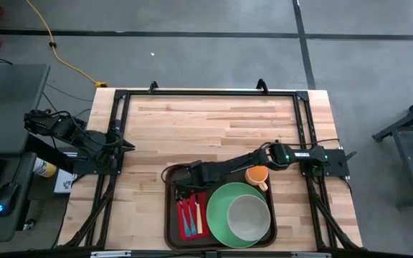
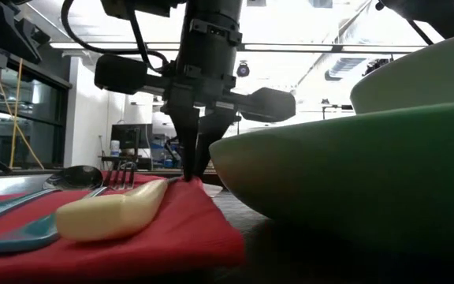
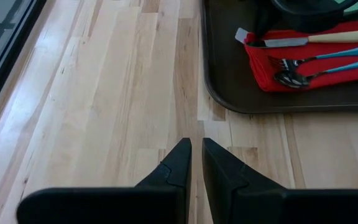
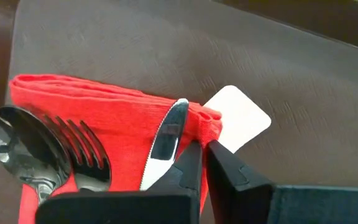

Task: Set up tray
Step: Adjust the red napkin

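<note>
From the high view I see the tray (image 1: 169, 215) at the near edge of the wooden surface (image 1: 214, 122), carrying a green plate (image 1: 217, 215) with a pale bowl (image 1: 248, 217), an orange mug (image 1: 257, 175) and a red napkin (image 1: 190, 231) with cutlery. My right gripper (image 1: 184, 188) reaches over the tray's far left corner; my left arm waits at the surface's left edge.

In the low view, the right gripper's fingers come down closed, their tips at the far edge of the napkin, beside a cream-handled knife (image 2: 113, 213) and a fork (image 2: 120, 175).

The left wrist view shows the left gripper (image 3: 196, 149) over bare wood, fingers narrow with only a slim gap, holding nothing.

The right wrist view shows the fingers (image 4: 191, 163) together, pinching the napkin's edge next to the knife blade, a spoon (image 4: 14, 146) and a white tag (image 4: 238, 124).
</note>
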Robot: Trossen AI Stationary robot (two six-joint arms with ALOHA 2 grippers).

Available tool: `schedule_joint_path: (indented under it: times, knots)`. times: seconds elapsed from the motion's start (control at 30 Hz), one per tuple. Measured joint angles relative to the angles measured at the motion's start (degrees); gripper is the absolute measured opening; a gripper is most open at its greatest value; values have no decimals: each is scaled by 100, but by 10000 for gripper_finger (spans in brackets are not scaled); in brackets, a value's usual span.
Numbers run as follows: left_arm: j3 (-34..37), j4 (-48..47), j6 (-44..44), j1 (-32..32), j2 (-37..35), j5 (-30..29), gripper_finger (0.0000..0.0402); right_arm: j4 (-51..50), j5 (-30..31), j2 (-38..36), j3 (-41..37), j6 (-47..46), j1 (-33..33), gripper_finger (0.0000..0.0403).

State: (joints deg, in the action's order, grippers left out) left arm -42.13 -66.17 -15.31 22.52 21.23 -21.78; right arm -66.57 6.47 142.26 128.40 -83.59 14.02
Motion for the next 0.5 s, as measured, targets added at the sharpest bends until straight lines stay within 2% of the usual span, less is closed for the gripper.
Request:
schedule_joint_path:
  times: [0.5]
  knots:
    - [0,0,-4,-2,-2,70,67,-176,-2,-7,4,-148,-9,0]
